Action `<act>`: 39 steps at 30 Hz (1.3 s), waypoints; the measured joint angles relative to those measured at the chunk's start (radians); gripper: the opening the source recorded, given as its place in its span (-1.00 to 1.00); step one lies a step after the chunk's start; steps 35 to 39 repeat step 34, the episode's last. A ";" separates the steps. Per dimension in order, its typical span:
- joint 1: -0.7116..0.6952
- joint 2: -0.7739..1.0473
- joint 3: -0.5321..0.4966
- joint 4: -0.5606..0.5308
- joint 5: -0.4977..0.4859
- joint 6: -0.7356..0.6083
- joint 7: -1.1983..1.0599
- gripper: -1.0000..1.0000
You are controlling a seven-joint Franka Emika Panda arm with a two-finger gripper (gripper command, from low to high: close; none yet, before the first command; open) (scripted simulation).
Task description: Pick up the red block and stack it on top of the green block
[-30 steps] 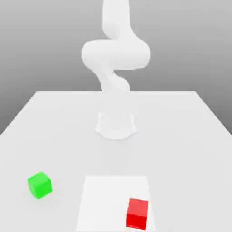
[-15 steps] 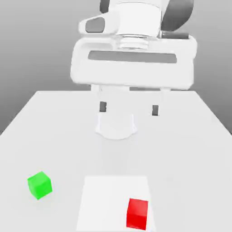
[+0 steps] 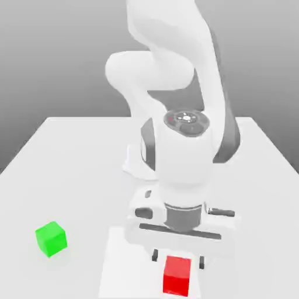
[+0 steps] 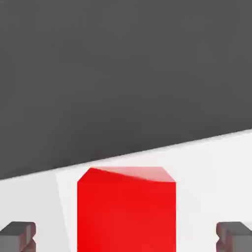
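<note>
Green block: seen at the exterior view's left [image 3: 51, 239], set directly on the counter [image 3: 76, 193], turned so that a corner is presented to the camera; bare surface is left all around it, and it is stood well apart from the red block.
White square: a flat, paler patch [image 3: 125, 274] is laid on the counter, between the green block and the exterior view's right side; its far right part is covered by the pincer.
Red block: seen toward the right part of the white square [image 3: 177, 275], near the front; upright, with its top left uncovered.
Pincer: held over the white square, by the red block [image 3: 178, 258]; opened wide, with nothing gripped. In the hand view the red block is framed between the two fingers [image 4: 18, 236], and a gap is left on each side of it.
Arm: bent forward from its base [image 3: 201, 64], the hand being brought over the front part of the counter.
Edges: in the hand view, the pale surface is ended by a slanted border close to the red block, and a dark area is shown past it. In the exterior view, the counter's far edge is seen behind the arm's base.
Open room: a wide bare stretch is left between the green block and the white square.
</note>
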State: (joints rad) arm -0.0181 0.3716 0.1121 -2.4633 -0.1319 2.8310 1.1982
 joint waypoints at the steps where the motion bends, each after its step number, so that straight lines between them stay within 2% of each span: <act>1: 0.000 0.000 0.000 0.000 0.000 0.000 0.000 -1.00; 7: 0.001 0.003 -0.001 0.000 0.000 0.003 0.001 -1.00; 12: -0.031 -0.151 0.034 -0.026 0.055 -0.124 -0.046 -1.00; 18: -0.188 -0.260 -0.082 -0.096 0.096 -0.163 -0.273 -1.00; 25: -0.452 -0.375 -0.213 -0.183 0.125 -0.189 -0.549 -1.00; 27: -0.538 -0.341 -0.197 -0.190 0.136 -0.148 -0.583 -1.00; 30: -0.507 -0.243 -0.168 -0.188 0.151 -0.052 -0.601 -1.00; 31: -0.509 -0.210 -0.163 -0.187 0.156 -0.020 -0.606 1.00; 39: -0.509 -0.210 -0.163 -0.187 0.156 -0.020 -0.606 1.00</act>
